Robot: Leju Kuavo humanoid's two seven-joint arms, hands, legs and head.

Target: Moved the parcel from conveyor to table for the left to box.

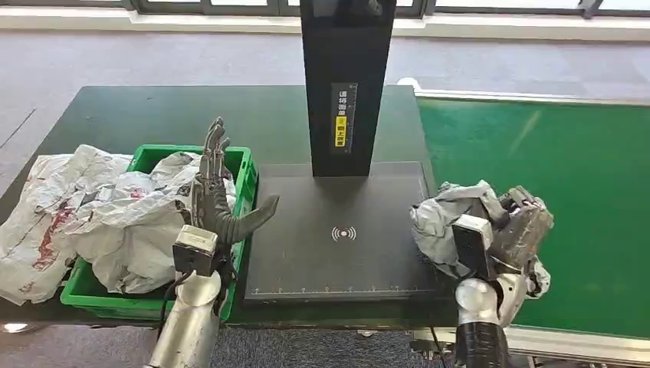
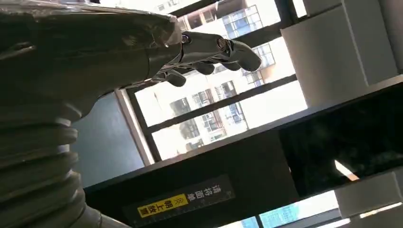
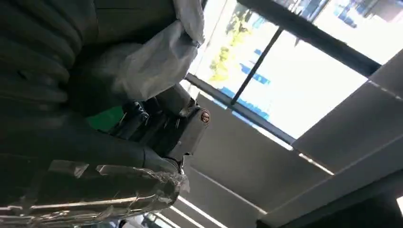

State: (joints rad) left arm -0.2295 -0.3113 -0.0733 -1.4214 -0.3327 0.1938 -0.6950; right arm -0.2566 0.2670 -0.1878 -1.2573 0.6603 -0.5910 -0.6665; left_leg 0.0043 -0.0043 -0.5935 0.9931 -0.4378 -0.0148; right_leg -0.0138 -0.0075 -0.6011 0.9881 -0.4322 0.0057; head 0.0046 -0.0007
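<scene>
A crumpled grey parcel (image 1: 443,222) is gripped by my right hand (image 1: 521,226) at the right edge of the black scanner plate (image 1: 337,230), beside the green conveyor (image 1: 552,192). In the right wrist view the parcel (image 3: 147,66) bunches against my right hand (image 3: 166,128). My left hand (image 1: 218,188) is raised with fingers straight and thumb spread, holding nothing, over the right rim of the green box (image 1: 244,172). The left wrist view shows the left hand (image 2: 209,52) extended toward the windows.
Several white crumpled parcels (image 1: 92,215) fill the green box and spill over its left side. A black scanner column (image 1: 346,84) with a yellow label stands behind the plate. The dark table (image 1: 153,115) extends behind the box.
</scene>
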